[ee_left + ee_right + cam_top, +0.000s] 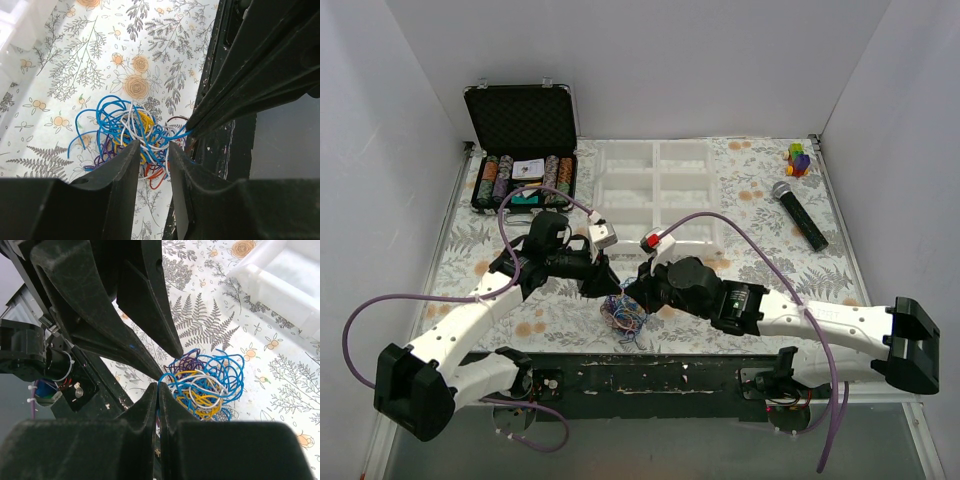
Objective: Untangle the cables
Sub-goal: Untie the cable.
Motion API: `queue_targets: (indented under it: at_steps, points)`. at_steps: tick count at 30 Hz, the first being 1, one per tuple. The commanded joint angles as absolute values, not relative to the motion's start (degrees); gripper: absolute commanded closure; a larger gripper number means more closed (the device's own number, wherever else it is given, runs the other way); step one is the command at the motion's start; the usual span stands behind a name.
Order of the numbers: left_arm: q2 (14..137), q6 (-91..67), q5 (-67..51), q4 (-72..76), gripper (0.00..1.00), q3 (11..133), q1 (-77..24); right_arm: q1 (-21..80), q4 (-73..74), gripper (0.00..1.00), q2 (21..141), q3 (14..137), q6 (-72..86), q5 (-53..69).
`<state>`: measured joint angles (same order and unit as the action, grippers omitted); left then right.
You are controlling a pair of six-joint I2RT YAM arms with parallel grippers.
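Observation:
The cables (pixel 623 314) are a fist-sized tangle of blue, white, yellow, purple and orange-red wires near the table's front edge. In the left wrist view the tangle (pixel 131 129) lies just beyond my left gripper (pixel 152 148), which is open with its tips astride the tangle's near side. My right gripper (pixel 158 388) is shut on a blue wire at the edge of the tangle (pixel 207 382). In the top view my left gripper (pixel 605 285) and my right gripper (pixel 634 293) meet over the tangle from either side.
A white compartment tray (pixel 655 190) stands behind the grippers. A black case of poker chips (pixel 523 170) is at the back left. A microphone (pixel 800 215) and a coloured toy (pixel 799 158) lie at the back right. The dark front rail (pixel 650 375) runs close to the tangle.

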<state>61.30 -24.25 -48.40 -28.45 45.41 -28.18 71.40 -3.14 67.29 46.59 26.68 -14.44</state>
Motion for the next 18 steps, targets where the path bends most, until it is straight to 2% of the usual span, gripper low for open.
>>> queue_targets:
  at_steps: [1,4,6,11,14,16,17,18]
  points:
    - [60.2,-23.7,-48.3,-26.6,0.71,44.8,-29.2,71.7,-5.7,0.92,65.6,46.0,27.7,-14.9]
    - [60.7,-23.4,-47.6,-26.6,0.78,44.7,-29.5,71.7,-4.8,0.92,65.7,45.9,27.8,-15.4]
    - [60.6,-23.0,-47.0,-27.0,0.81,44.6,-29.5,71.7,-3.4,0.97,65.5,45.4,28.4,-16.3]
    - [59.1,-22.8,-45.3,-27.7,0.8,43.3,-29.7,71.7,-2.2,0.99,61.8,44.3,28.3,-18.3]
    - [57.8,-23.6,-45.0,-28.6,0.65,43.7,-29.7,71.6,-0.4,0.99,59.2,47.6,25.8,-20.1]
    - [56.9,-23.8,-45.1,-29.6,0.43,44.6,-29.6,71.7,1.5,0.99,58.3,50.9,24.3,-20.3]
    - [56.2,-23.9,-45.3,-30.1,0.34,45.0,-29.7,71.6,2.1,0.99,57.9,52.1,23.6,-20.2]
    - [55.5,-24.0,-45.3,-30.6,0.32,45.3,-29.7,71.6,2.5,0.99,57.4,53.4,22.9,-20.0]
